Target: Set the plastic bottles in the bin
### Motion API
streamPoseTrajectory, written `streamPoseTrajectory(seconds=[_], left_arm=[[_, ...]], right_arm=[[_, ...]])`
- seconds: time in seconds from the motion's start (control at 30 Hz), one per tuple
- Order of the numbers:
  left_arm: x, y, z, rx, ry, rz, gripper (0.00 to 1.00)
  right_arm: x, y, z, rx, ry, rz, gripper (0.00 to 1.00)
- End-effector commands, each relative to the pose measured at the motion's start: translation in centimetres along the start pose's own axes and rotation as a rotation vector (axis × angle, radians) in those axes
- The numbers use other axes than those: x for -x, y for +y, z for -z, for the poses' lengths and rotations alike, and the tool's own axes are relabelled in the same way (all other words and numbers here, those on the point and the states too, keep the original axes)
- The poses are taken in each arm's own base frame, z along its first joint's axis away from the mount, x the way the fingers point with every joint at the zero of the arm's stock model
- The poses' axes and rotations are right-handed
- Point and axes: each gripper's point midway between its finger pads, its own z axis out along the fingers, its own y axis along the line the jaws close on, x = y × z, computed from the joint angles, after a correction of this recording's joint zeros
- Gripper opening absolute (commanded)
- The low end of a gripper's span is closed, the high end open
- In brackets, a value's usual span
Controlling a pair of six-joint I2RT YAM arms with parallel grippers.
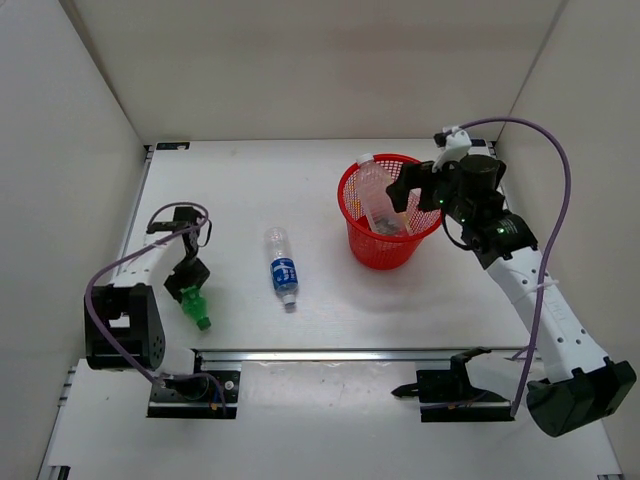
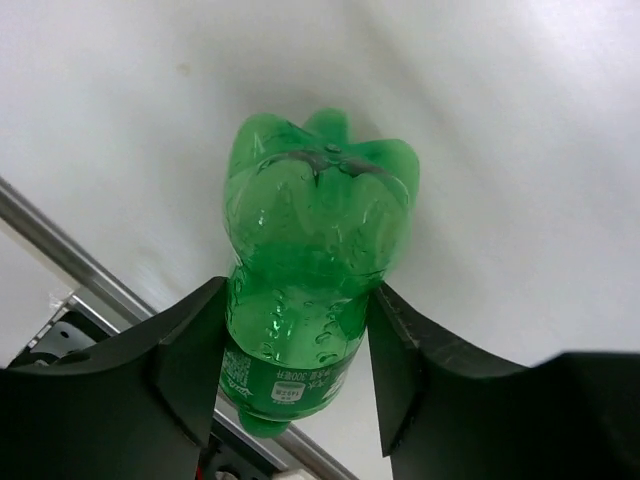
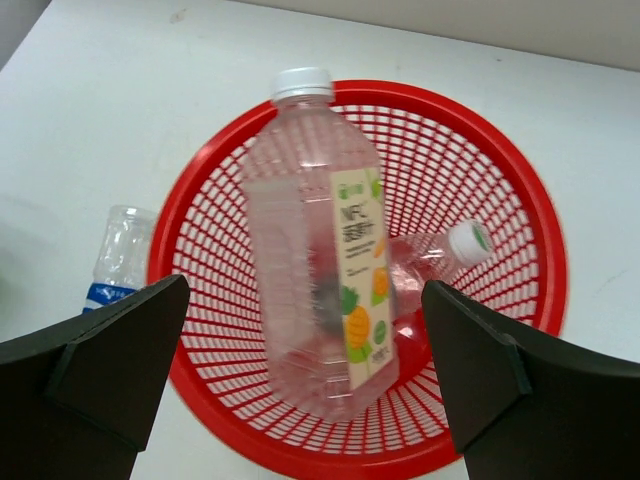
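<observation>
The green bottle (image 1: 196, 304) is just above the white table at the near left, cap toward the front rail. My left gripper (image 1: 188, 281) is shut on the green bottle's (image 2: 315, 230) body, a finger pressed against each side. A clear bottle with a blue label (image 1: 282, 266) lies in the middle of the table. The red mesh bin (image 1: 350, 205) stands at the right. Inside the bin (image 3: 545, 235) a wide clear bottle (image 3: 310, 250) leans, slightly blurred, beside a smaller clear bottle with a white cap (image 3: 440, 255). My right gripper (image 3: 305, 295) hangs open above the bin, holding nothing.
A metal rail (image 1: 330, 354) runs along the near edge of the table. Two black fixtures (image 1: 190, 388) sit in front of it. White walls close in the table at the left, back and right; the right arm (image 1: 530, 280) reaches along the right wall.
</observation>
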Motion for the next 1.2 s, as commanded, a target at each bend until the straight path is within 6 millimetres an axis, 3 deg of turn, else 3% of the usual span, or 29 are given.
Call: streamPoseTrajectory(seconds=[0.0,0.03,0.07,0.17,0.23,0.27,0.33,0.37,0.43,0.47,0.5,0.53,0.57,0.6,0.63,0.7,0.77,0.83,0.93,1.0,1.03,1.07,1.1,1.13,1.17], left_arm=[[4.4,-2.9,5.8,-0.178,-0.179,0.025,0.24],[5.3,-3.9,7.5,-0.227,-0.216,0.005,0.24],[5.9,-4.8,9.4,-0.302,-0.249,0.011,0.22],[8.1,-9.5,17.2,-0.576,-0.391,-0.053,0.23],[8.2,-13.8,25.4,-0.792,-0.52,-0.139,0.23],[8.4,-15.4,27.6,-0.846,-0.556,-0.147,0.22],[7.5,-19.0,36.5,-1.067,-0.66,-0.213,0.23],[6.2,-20.8,39.2,-1.151,-0.654,-0.258,0.24],[5.3,-24.3,42.5,-1.275,-0.666,-0.281,0.25],[4.6,-24.8,44.8,-1.35,-0.667,-0.29,0.24],[3.7,-26.6,45.3,-1.397,-0.651,-0.314,0.25],[2.8,-27.7,47.4,-1.479,-0.646,-0.316,0.25],[2.0,-28.1,49.6,-1.542,-0.647,-0.313,0.26],[0.8,-29.7,51.1,-1.601,-0.644,-0.331,0.26],[0.2,-31.6,51.0,-1.613,-0.64,-0.342,0.26],[-2.2,-33.1,54.8,-1.71,-0.645,-0.342,0.24],[-4.3,-37.3,54.0,-1.702,-0.606,-0.385,0.27],[-5.4,-39.0,54.8,-1.734,-0.586,-0.399,0.29],[-6.3,-40.0,54.6,-1.741,-0.556,-0.381,0.33],[-7.9,-40.6,52.8,-1.74,-0.522,-0.413,0.38],[-8.3,-41.0,51.5,-1.71,-0.514,-0.419,0.48],[-9.0,-40.7,51.7,-1.709,-0.516,-0.441,0.52],[-9.6,-40.2,52.0,-1.71,-0.522,-0.466,0.68],[-10.2,-40.4,51.8,-1.695,-0.513,-0.48,0.95],[-10.7,-40.1,51.4,-1.676,-0.504,-0.513,0.98]], right_arm=[[1.8,4.0,0.3,0.055,-0.034,0.086,1.0],[1.7,3.6,0.4,0.002,-0.032,0.109,0.99],[1.4,4.5,0.4,0.007,-0.024,0.125,0.99],[1.9,3.6,1.4,-0.043,-0.048,0.074,0.99],[2.6,3.0,3.0,-0.013,-0.083,-0.001,0.99],[2.6,1.4,3.1,-0.046,-0.094,-0.022,0.99],[3.5,-0.7,5.1,-0.1,-0.144,-0.052,0.99],[3.1,-1.4,5.5,-0.124,-0.137,-0.051,0.99],[4.5,-4.0,7.6,-0.233,-0.179,-0.048,0.99],[4.2,-4.6,8.0,-0.259,-0.163,-0.046,0.99],[4.1,-5.8,8.7,-0.306,-0.155,-0.043,0.99],[4.2,-6.8,9.2,-0.338,-0.156,-0.047,0.99],[4.0,-7.1,9.5,-0.347,-0.155,-0.048,1.0],[3.9,-7.6,9.8,-0.36,-0.157,-0.055,0.99],[3.5,-8.3,10.2,-0.387,-0.157,-0.065,0.99],[3.1,-9.1,10.8,-0.418,-0.158,-0.08,0.99],[3.2,-9.8,11.6,-0.453,-0.167,-0.077,0.99],[2.5,-10.4,11.7,-0.482,-0.144,-0.076,1.0],[1.9,-11.4,12.5,-0.534,-0.134,-0.093,0.99],[1.8,-11.8,12.7,-0.547,-0.135,-0.093,1.0],[1.6,-11.9,12.6,-0.551,-0.124,-0.096,0.99],[1.5,-11.9,12.7,-0.553,-0.125,-0.099,0.99],[1.5,-12.0,12.8,-0.555,-0.125,-0.098,0.99],[1.2,-12.1,12.6,-0.556,-0.115,-0.103,1.0],[1.2,-11.9,12.6,-0.549,-0.115,-0.099,0.99]])
